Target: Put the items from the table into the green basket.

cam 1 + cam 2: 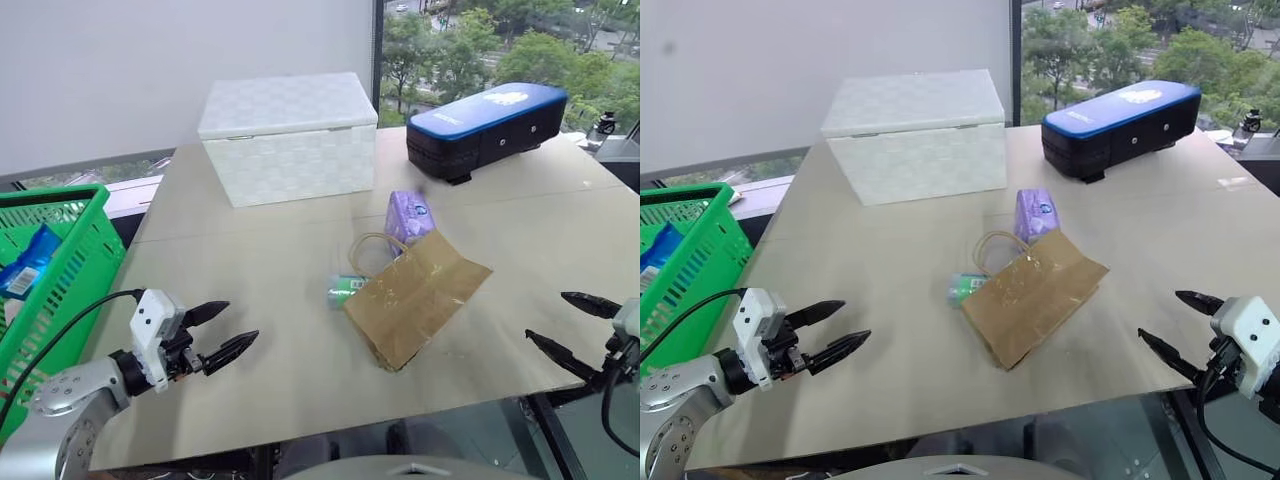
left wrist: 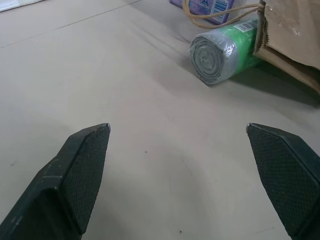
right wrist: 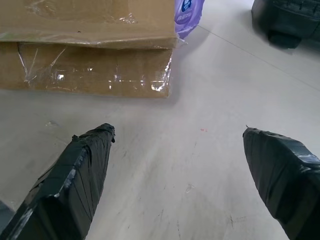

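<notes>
Table: a brown paper bag lies flat at centre frame. The green-and-white cylindrical pack lies on its side at the bag's left edge, partly under it. The lilac-purple soft pack sits just above the bag, touching its handle end. The green basket stands at the left edge, off the tabletop, with packets inside.

Left gripper, lower left: fingers spread, empty, above bare tabletop. Right gripper, lower right: fingers spread, empty. Both are well apart from the items.

Green roll, lilac pack mid-table; basket left.
</notes>
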Controlling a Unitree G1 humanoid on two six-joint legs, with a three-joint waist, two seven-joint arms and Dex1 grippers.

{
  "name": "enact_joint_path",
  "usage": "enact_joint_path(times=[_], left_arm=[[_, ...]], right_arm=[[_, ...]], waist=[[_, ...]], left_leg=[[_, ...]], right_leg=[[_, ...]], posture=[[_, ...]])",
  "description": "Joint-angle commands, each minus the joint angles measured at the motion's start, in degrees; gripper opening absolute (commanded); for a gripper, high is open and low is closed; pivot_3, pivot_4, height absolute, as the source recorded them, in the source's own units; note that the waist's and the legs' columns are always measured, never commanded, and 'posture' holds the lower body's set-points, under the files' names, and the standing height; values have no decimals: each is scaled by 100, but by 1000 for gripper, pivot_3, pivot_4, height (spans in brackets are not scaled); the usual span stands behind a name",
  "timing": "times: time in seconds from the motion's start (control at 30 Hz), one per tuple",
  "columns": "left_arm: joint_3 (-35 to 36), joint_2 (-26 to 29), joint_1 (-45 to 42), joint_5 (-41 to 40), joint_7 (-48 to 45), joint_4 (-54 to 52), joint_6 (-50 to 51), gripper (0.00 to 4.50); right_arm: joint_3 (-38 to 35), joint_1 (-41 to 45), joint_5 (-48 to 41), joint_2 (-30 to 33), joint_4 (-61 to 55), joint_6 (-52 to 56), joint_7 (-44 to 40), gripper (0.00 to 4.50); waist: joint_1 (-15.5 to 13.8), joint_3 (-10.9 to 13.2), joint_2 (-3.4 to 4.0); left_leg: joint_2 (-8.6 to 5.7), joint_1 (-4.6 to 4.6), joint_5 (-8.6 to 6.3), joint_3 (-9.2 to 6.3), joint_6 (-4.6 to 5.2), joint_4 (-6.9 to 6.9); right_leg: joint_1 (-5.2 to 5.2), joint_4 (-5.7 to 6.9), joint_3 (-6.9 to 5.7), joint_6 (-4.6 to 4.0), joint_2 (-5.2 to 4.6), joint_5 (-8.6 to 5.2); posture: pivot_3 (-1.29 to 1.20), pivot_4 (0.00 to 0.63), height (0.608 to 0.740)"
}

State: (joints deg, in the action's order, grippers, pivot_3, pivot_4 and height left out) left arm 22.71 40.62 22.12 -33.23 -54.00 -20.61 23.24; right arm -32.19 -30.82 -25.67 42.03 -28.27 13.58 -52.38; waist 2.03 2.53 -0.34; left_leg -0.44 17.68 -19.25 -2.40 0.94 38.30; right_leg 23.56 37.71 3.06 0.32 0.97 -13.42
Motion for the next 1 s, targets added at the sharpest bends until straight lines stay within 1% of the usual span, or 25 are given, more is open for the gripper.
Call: enact_joint_path(times=[0.03,0.1,0.13,0.23,0.27,0.37,0.43,0.53,0.7,0.8,0.93,1.0], left_arm=[[28,82,-249,-167,-192,-305,-202,4500],[-180,146,-490,-569,-321,-728,91,4500],[-231,156,-533,-685,-404,-853,132,4500],[-329,280,-415,-538,-821,-1002,-150,4500],[-333,314,-383,-562,-885,-1026,-140,4500],[-297,278,-337,-560,-932,-992,-231,4500],[-236,256,-286,-595,-918,-1006,-223,4500],[-117,258,-184,-706,-935,-1030,-188,4500],[-61,315,74,-943,-1108,-1276,-143,4500],[-96,338,73,-1075,-932,-1519,1,4500],[-229,361,-103,-1233,-628,-1814,246,4500],[-223,391,-141,-1292,-713,-1821,236,4500]], right_arm=[[211,476,669,353,-367,-286,233,4445],[944,1232,1687,728,-596,-663,573,4445],[1195,1512,1988,792,-639,-824,681,4445],[1733,1928,2457,936,-593,-1279,636,4445],[1960,2076,2686,1004,-478,-1503,620,4445],[2456,2263,3284,1180,-69,-2172,597,4445],[2578,2223,3455,1312,172,-2532,534,4445],[2607,2176,3443,1528,437,-2896,345,4445],[2459,1998,2883,1737,398,-2975,-97,4445],[2640,2207,3069,1741,625,-3225,-61,4445],[3146,2964,3674,1362,1106,-3241,322,4445],[3296,3169,3766,1243,1249,-3272,369,3949]], waist=[[11,1,0],[58,15,0],[57,16,-1],[38,-8,-27],[38,-8,-27],[-41,13,-37],[-107,17,-43],[-154,22,-49],[-184,26,-53],[-194,29,-53],[-197,30,-54],[-198,31,-57]], left_leg=[[0,0,-1,0,1,0],[1,-2,-2,13,3,2],[7,-8,-2,29,3,3],[5,-13,-2,46,2,1],[8,-11,-3,41,2,-1],[10,8,-6,25,7,-3],[9,9,-11,34,15,-3],[8,8,-13,39,19,-1],[10,1,-13,39,20,4],[13,-2,-13,38,20,4],[17,-6,-13,39,20,6],[17,-8,-13,39,20,6]], right_leg=[[0,-1,1,4,0,2],[3,1,4,6,0,3],[11,7,16,0,-5,2],[10,5,20,4,7,4],[10,4,27,16,13,10],[19,0,23,14,10,7],[17,-9,27,14,-6,6],[17,-8,32,14,-6,5],[12,-3,32,0,-8,-4],[12,3,31,-1,-6,-4],[10,8,31,-2,-3,-4],[10,8,31,-2,-2,-3]], posture=[[-35,0,740],[-32,0,740],[-27,0,740],[-7,6,740],[0,11,740],[21,13,740],[47,15,740],[62,18,740],[87,20,740],[86,20,740],[99,16,740],[99,16,740]])
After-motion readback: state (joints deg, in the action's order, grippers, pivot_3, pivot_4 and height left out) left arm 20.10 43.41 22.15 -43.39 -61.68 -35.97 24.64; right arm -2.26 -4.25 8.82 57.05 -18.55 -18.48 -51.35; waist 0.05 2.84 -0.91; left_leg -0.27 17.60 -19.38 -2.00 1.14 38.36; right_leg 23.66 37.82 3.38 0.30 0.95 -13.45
